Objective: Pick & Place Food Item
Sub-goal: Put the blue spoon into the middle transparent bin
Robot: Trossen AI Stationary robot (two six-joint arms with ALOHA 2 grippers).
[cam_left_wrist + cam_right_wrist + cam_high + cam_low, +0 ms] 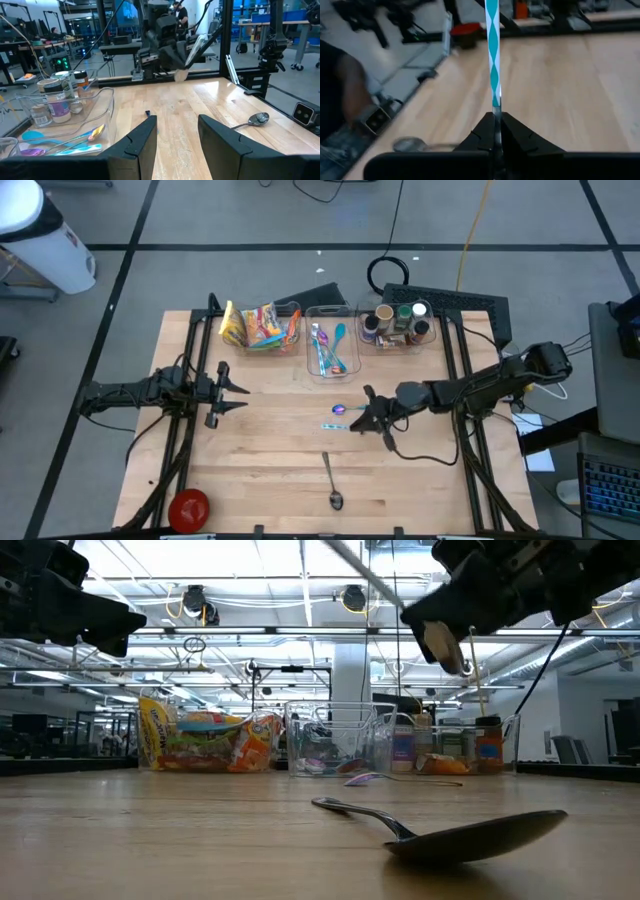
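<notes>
Right gripper [366, 418] is clamped on a striped utensil [493, 60], lifted clear of the table [270, 470] centre, likely mid-carry toward the far utensil bin [332, 340]. Left gripper [232, 391] waits at left, fingers parted, empty. Snack bags [258, 326] sit far-left, untouched.

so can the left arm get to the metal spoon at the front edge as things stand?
Probably yes. The left gripper hangs open and empty over the table's left side, and only bare wood lies between it and the metal spoon. The right gripper, shut on a teal-striped utensil, sits clear of that path.
</notes>
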